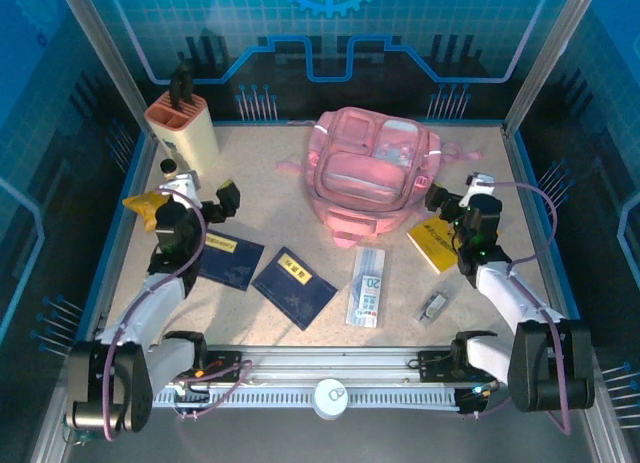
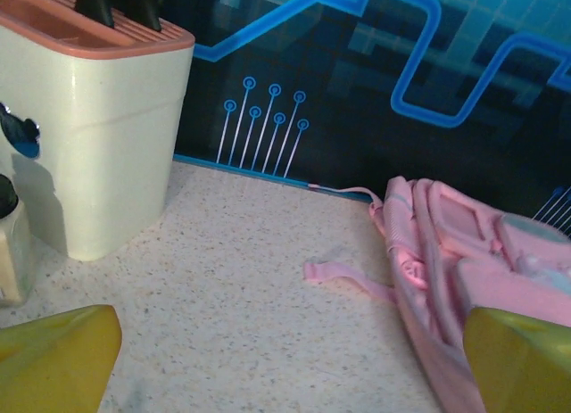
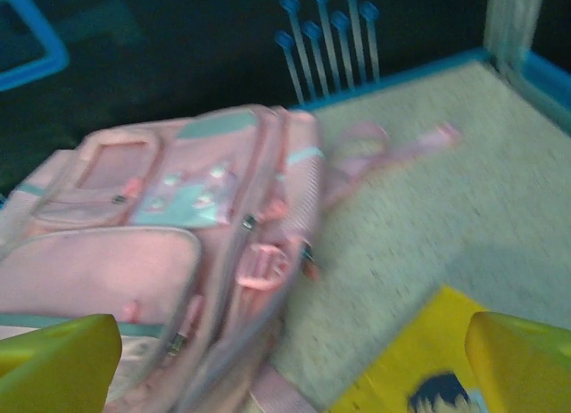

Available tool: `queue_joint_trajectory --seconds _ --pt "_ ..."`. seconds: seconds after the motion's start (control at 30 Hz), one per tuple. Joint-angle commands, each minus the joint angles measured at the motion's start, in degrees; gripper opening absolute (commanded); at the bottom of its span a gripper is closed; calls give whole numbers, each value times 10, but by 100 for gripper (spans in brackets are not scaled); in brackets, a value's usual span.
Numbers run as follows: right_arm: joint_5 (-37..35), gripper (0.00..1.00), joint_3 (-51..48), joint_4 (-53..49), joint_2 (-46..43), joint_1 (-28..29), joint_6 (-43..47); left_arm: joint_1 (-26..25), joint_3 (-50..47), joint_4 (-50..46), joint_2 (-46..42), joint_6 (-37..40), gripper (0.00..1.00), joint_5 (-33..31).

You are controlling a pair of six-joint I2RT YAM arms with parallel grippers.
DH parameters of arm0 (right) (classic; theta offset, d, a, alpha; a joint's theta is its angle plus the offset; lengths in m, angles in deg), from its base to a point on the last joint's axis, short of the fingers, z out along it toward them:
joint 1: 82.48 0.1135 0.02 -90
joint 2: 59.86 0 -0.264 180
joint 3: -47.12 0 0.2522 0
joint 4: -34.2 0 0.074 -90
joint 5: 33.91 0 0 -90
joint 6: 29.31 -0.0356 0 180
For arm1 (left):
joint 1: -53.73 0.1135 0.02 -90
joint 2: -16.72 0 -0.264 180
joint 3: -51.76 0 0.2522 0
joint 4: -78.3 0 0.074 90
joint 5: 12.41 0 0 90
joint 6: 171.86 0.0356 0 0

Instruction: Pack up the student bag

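Packing looks barely begun. The bag (image 1: 372, 168) lies front-up at the back-middle of the tabletop (image 1: 300, 218), apparently zipped, with blue books (image 1: 293, 286) and a box (image 1: 367, 286) loose in front of it. Both grippers are spread wide and empty. The right gripper (image 1: 458, 193) hovers just beside the bag's right edge, over a yellow book (image 1: 435, 245). The left gripper (image 1: 188, 201) is well apart on its left, near the knife block (image 1: 182, 123). The next move probably calls for opening a zip, a small target on soft fabric.
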Motion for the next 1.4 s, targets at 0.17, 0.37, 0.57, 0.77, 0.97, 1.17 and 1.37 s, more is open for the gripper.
queue_joint_trajectory --seconds 0.17,0.37,0.57,0.77,0.97,1.17,1.37 --pt "87 100 44 -208 -2 -32 -112 9 46 -213 -45 -230 99 48" --pt "157 100 75 -311 -6 0 -111 -57 81 -278 -9 -325 99 113" --pt "160 100 84 -390 -10 56 -105 -202 117 -301 51 -409 99 34" --pt "140 100 84 -435 -53 60 -77 -321 167 -240 171 -478 99 -3" --pt "200 100 92 -434 -62 54 -85 -377 239 -232 310 -592 99 -27" --pt "210 100 96 -425 -65 53 -78 -401 315 -219 401 -623 99 -40" --pt "212 100 95 -414 -64 52 -73 -404 377 -207 485 -663 96 -29"
